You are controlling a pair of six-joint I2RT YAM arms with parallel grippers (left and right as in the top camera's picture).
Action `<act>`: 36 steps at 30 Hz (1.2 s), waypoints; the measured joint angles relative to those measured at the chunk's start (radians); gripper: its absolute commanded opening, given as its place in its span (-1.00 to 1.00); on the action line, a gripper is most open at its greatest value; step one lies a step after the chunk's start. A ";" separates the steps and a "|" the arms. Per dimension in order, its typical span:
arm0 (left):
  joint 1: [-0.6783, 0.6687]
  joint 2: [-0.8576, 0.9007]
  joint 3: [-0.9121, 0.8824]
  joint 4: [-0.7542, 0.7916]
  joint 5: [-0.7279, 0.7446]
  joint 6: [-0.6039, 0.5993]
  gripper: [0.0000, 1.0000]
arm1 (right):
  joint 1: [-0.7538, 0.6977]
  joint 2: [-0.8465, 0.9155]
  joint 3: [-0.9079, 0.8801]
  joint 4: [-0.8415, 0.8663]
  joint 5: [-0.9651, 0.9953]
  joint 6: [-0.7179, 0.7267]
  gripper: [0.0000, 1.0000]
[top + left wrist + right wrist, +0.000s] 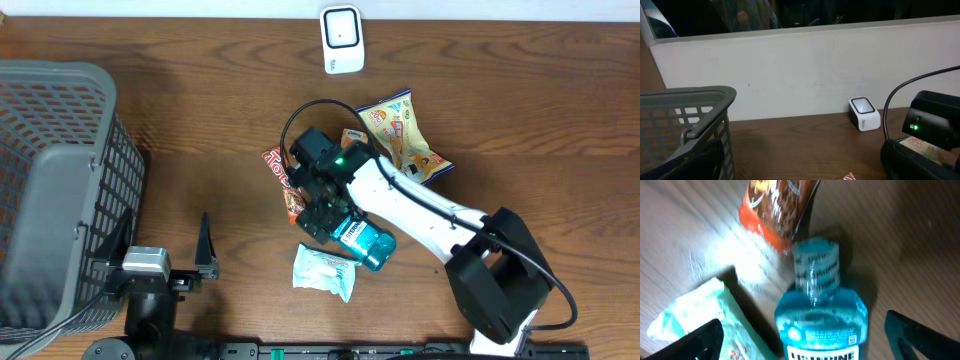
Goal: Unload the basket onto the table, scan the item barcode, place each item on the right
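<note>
Lying on its side between a red packet (775,210) and a pale sachet (692,317), well apart from the scanner (341,40), the mouthwash bottle (822,320) could roll or slip if the fingers (700,342) close off-centre (its body looks slick). The right arm (420,210) reaches forward, its right gripper (802,327) released, spread wide astride the bottle, holding nothing.

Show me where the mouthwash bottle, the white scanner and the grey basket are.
mouthwash bottle (822,320), right wrist view, on its blue body.
white scanner (341,38), overhead view, on its front face.
grey basket (40,110), overhead view, on its mesh wall.
</note>
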 measured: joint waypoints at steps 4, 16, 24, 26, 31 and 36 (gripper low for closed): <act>0.000 0.000 0.000 0.000 0.000 0.000 1.00 | 0.056 -0.009 0.000 -0.051 0.111 0.046 0.98; 0.000 0.000 0.000 0.000 0.000 0.000 1.00 | 0.136 -0.010 -0.180 0.110 0.286 0.095 0.99; 0.000 0.000 0.000 0.000 0.000 0.000 0.99 | 0.136 -0.047 -0.284 0.315 0.343 0.099 0.77; 0.000 0.000 0.000 0.000 0.000 0.000 1.00 | 0.136 -0.055 -0.301 0.333 0.345 0.105 0.64; 0.000 0.000 0.000 0.000 0.000 0.000 1.00 | 0.136 -0.061 -0.316 0.325 0.359 0.114 0.38; 0.000 0.000 0.000 0.000 0.000 0.000 1.00 | 0.130 -0.064 -0.315 0.319 0.348 0.115 0.33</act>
